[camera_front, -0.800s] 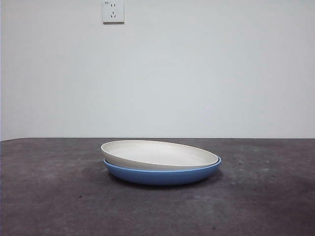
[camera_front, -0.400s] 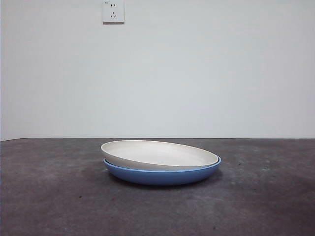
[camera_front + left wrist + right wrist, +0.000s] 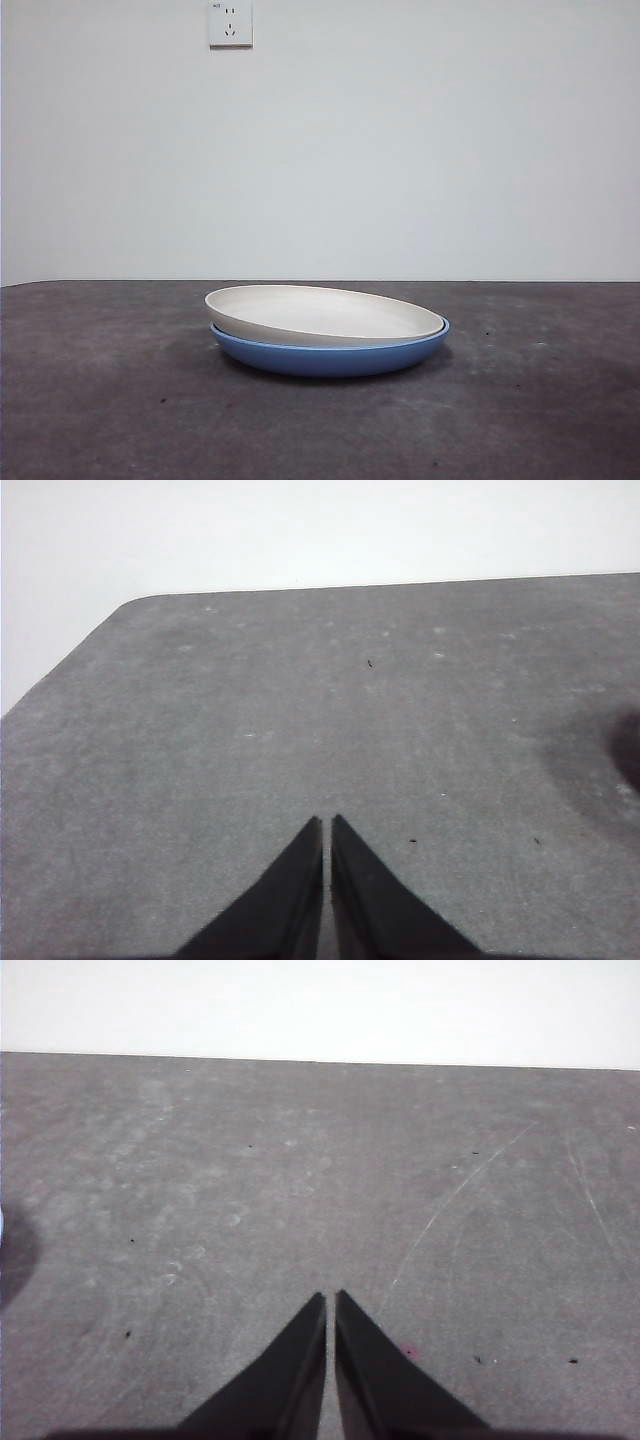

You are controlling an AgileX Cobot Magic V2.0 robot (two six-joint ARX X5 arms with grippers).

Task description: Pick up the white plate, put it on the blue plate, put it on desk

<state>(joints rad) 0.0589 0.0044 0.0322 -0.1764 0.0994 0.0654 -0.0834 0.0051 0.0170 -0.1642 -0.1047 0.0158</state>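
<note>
In the front view the white plate (image 3: pixel 320 314) rests inside the blue plate (image 3: pixel 330 356), slightly tilted, its left rim higher than its right. Both stand on the dark grey desk (image 3: pixel 100 400) near the middle. No arm shows in the front view. My left gripper (image 3: pixel 327 825) is shut over bare desk (image 3: pixel 300 700), holding nothing. My right gripper (image 3: pixel 330 1300) is likewise shut over bare desk (image 3: pixel 300 1160), with nothing between its jaws. Neither wrist view shows a plate.
A white wall with a power socket (image 3: pixel 230 23) stands behind the desk. The left wrist view shows the desk's rounded far corner (image 3: pixel 135 605). A dark shadow lies at one edge of each wrist view.
</note>
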